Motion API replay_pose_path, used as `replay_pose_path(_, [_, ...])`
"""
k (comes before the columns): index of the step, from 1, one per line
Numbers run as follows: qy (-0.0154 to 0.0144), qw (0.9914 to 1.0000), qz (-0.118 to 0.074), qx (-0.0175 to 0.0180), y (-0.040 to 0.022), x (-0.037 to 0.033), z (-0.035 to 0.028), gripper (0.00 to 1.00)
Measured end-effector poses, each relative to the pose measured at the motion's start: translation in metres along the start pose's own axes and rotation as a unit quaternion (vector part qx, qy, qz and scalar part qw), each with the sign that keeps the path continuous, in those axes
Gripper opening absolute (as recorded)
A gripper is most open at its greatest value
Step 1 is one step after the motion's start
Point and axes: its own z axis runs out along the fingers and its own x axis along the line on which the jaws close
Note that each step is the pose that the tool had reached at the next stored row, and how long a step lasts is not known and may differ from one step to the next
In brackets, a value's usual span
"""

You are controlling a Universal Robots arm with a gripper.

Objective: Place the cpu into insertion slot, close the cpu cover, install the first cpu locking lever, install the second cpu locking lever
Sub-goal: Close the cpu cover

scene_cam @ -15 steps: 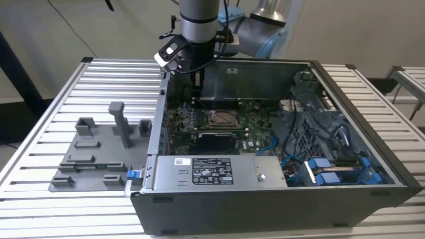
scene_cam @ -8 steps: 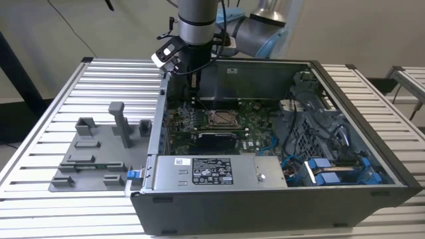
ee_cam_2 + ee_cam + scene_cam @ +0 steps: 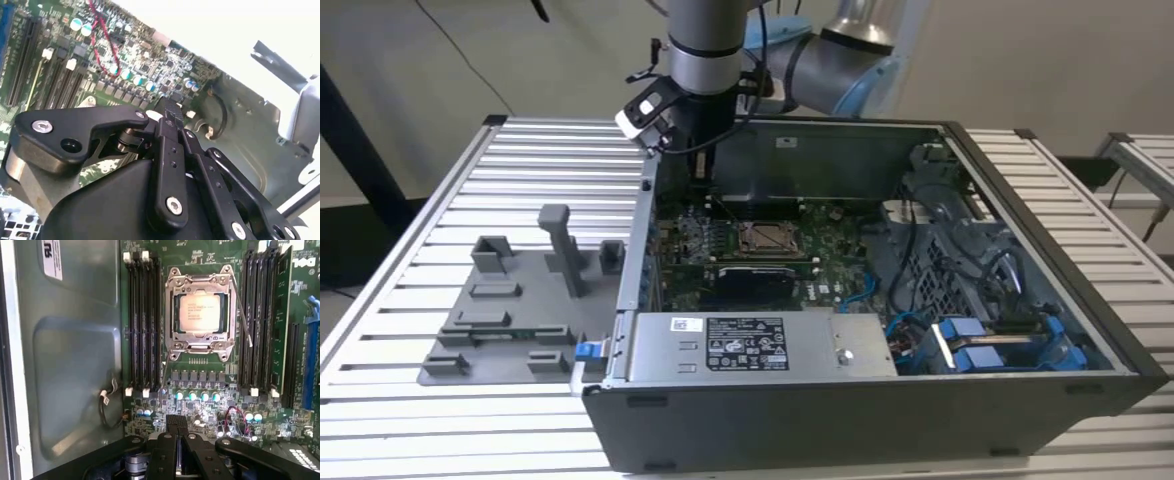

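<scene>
Pale wall [image 3: 427, 60], ribbed metal table [image 3: 520, 170], another table [image 3: 1145, 165] at the exterior view's right

You see a grey plastic jig [image 3: 520, 305] lying on the slatted table [image 3: 520, 170], just beside the open computer case [image 3: 854, 420].

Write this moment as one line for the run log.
gripper: shut, empty, over motherboard | cpu: in place | cpu cover: closed over cpu | locking levers: look unlatched

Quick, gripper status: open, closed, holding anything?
Gripper: closed, nothing visibly held, above the motherboard, apart from the cpu.
</scene>
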Motion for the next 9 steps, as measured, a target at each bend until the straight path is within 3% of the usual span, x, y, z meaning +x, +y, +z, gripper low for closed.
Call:
replay_pose_path(1, [0.0040,0.99999,0.000,0.0001,-0.0012,-0.0001,0.0004,0.11])
replay_pose_path(2, [0.0101,0.99995,0.000,0.0002,-0.0016,-0.0002,0.0007,0.11])
replay_pose_path(3, [0.0137,0.99991,0.000,0.0002,-0.0016,-0.0001,0.0008,0.11])
replay_pose_path(7, [0.0140,0.99990,0.000,-0.0005,-0.0019,-0.0004,0.0025,0.11])
replay_pose_path(9, [0.0159,0.99987,-0.001,-0.0019,-0.0022,-0.0008,0.0051,0.11])
